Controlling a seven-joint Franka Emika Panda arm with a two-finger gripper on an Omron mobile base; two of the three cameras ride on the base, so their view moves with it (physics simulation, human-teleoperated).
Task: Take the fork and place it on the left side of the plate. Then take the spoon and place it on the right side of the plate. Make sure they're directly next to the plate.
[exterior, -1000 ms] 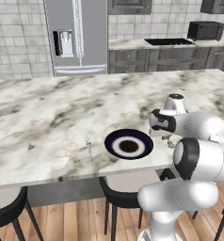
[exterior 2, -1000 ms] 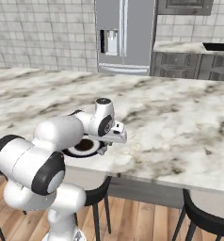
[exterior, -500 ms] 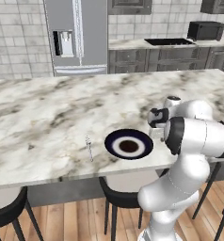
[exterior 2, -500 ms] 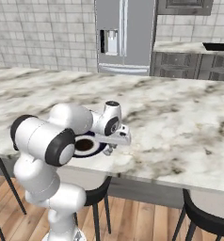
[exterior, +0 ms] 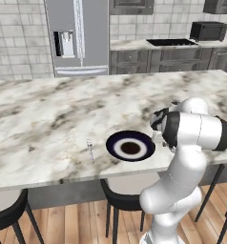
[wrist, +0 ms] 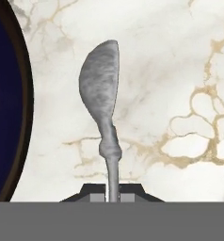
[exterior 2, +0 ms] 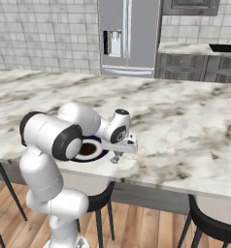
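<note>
My gripper (wrist: 113, 190) is shut on the thin handle of the spoon (wrist: 100, 89), whose oval bowl points away from the hand over the marble counter. The plate's dark navy rim (wrist: 10, 103) curves along the left edge of the hand view, a short gap from the spoon. From the base, the plate (exterior: 130, 147) lies near the counter's front edge, with the fork (exterior: 90, 151) flat on the counter just to its left. The gripper (exterior 2: 116, 157) hangs low at the plate's (exterior 2: 88, 150) right side. I cannot tell whether the spoon touches the counter.
The marble island counter (exterior: 48, 119) stretches wide to the left and behind the plate. Dark stools (exterior 2: 209, 227) stand under its front edge. A steel fridge (exterior: 77, 38) and back counters lie far behind.
The arm's elbow has swung round while the hand stayed by the plate's right side. The gripper has dropped a little toward the counter, still holding the spoon.
</note>
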